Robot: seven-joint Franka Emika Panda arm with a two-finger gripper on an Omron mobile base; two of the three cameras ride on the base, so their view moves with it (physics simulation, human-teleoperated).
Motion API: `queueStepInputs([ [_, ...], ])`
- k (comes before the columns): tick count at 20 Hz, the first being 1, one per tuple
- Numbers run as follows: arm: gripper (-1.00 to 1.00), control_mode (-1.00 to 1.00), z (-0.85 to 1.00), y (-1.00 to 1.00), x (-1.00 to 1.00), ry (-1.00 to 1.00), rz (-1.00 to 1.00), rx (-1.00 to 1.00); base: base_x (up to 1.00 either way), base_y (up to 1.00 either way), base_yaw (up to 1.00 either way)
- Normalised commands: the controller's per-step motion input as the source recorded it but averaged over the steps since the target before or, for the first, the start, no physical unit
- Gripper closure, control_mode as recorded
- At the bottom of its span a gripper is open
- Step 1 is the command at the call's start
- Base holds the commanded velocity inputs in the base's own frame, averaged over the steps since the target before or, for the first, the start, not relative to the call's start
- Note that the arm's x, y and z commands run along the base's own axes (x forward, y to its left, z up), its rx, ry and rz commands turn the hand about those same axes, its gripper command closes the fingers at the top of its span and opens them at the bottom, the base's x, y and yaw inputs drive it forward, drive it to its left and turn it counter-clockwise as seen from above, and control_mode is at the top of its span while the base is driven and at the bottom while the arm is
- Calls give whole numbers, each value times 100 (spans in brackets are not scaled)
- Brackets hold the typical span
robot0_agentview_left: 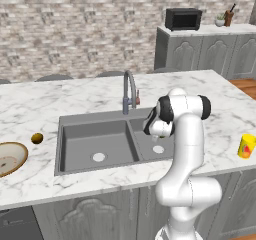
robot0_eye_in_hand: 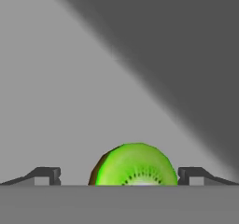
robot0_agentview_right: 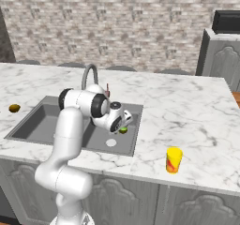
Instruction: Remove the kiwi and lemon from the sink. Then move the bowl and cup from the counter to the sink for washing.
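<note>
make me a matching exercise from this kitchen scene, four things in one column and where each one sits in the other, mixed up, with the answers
Things:
1. kiwi
2. cup
3. bowl
4. microwave

Places:
A. on the far grey cabinet top
B. on the counter at the left end, beside a small brown fruit
C. in the sink, between the open fingers of the hand
D. upright on the counter, right of the sink

Pairs: 1-C, 2-D, 3-B, 4-A
</note>
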Motion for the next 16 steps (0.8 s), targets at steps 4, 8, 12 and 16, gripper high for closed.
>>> queueStepInputs([
  [4,-100,-100,-7,-6,10,0,0,0,0,0,0],
  [8,-100,-100,-7,-2,15,0,0,0,0,0,0],
  [12,-100,-100,-7,0,18,0,0,0,0,0,0],
  [16,-100,-100,-8,0,14,0,0,0,0,0,0],
])
